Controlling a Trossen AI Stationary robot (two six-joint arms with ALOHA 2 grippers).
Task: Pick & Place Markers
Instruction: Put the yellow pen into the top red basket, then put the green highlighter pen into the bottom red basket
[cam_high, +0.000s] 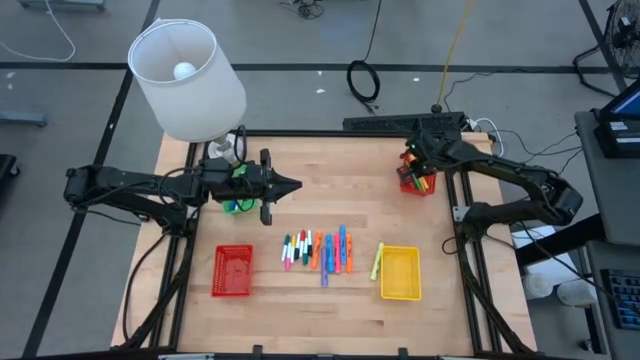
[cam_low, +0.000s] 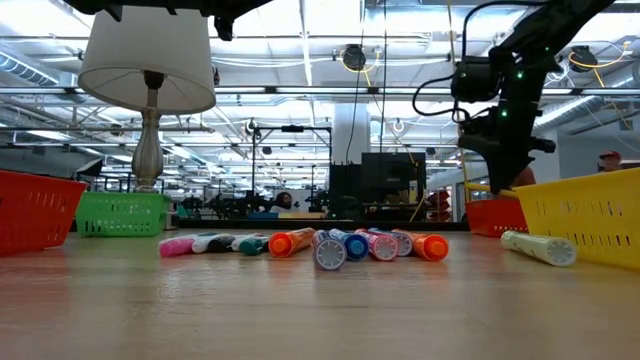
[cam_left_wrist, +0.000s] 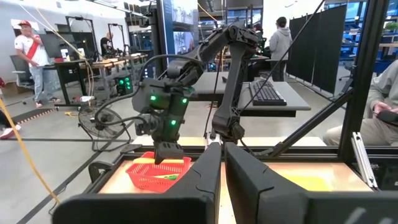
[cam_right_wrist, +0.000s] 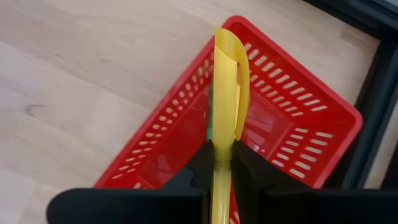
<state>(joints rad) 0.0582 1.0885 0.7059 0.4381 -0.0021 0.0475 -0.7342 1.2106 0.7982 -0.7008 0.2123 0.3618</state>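
Several markers (cam_high: 318, 250) lie side by side in a row on the wooden table, seen end-on in the low view (cam_low: 330, 246). One more yellow marker (cam_high: 378, 261) lies beside the yellow basket (cam_high: 400, 274). My right gripper (cam_right_wrist: 222, 163) hangs over a red basket (cam_right_wrist: 292, 118) at the table's far right (cam_high: 418, 183) and is shut on a yellow marker (cam_right_wrist: 225, 93). My left gripper (cam_high: 292, 185) waits level above the table's left half, shut and holding nothing (cam_left_wrist: 222, 167). My right gripper pinches the yellow marker's barrel (cam_right_wrist: 221, 149) between its two fingers (cam_right_wrist: 198, 168). The marker lies about level across the fingers, and its clipped cap end (cam_right_wrist: 231, 56) sticks out to one side. The fingers slant down from above. The marker is clear of the table, over the red basket's opening.
A second red basket (cam_high: 232, 270) stands near left, and a green basket (cam_high: 237, 205) sits under my left arm. A white-shaded lamp (cam_high: 190, 80) stands at the far left corner. Bare wood lies in front of the marker row.
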